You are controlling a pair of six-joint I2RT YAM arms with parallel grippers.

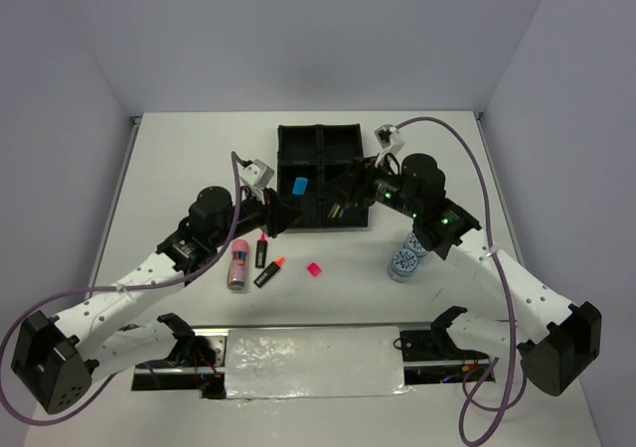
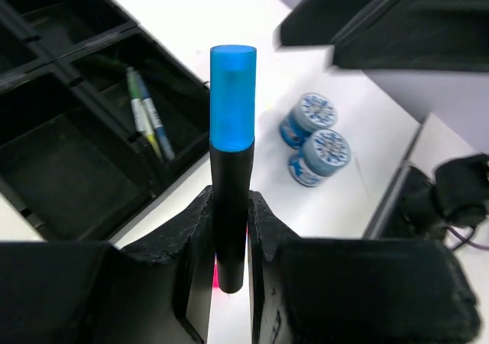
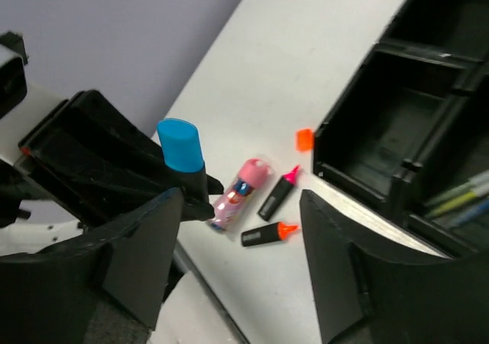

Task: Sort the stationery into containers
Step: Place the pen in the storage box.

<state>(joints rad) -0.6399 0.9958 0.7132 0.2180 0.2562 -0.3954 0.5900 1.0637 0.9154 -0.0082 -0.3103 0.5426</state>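
My left gripper (image 1: pixel 281 214) (image 2: pixel 231 237) is shut on a black highlighter with a blue cap (image 2: pixel 233 99), held upright over the left side of the black four-compartment tray (image 1: pixel 323 129); the cap also shows in the top view (image 1: pixel 299 186) and the right wrist view (image 3: pixel 181 145). My right gripper (image 1: pixel 356 184) (image 3: pixel 244 260) is open and empty over the tray's right side. Thin pens (image 2: pixel 149 122) lie in one compartment. A pink tube (image 1: pixel 238 263), an uncapped pink highlighter (image 1: pixel 261 251), an uncapped orange highlighter (image 1: pixel 269 271) and a pink square (image 1: pixel 314 269) lie on the table.
Two blue-white rolls (image 1: pixel 407 258) stand right of centre, beside my right arm. A small orange square (image 3: pixel 305 139) lies by the tray's left wall (image 3: pixel 359 183). A foil-covered strip (image 1: pixel 313 363) runs along the near edge between the arm bases.
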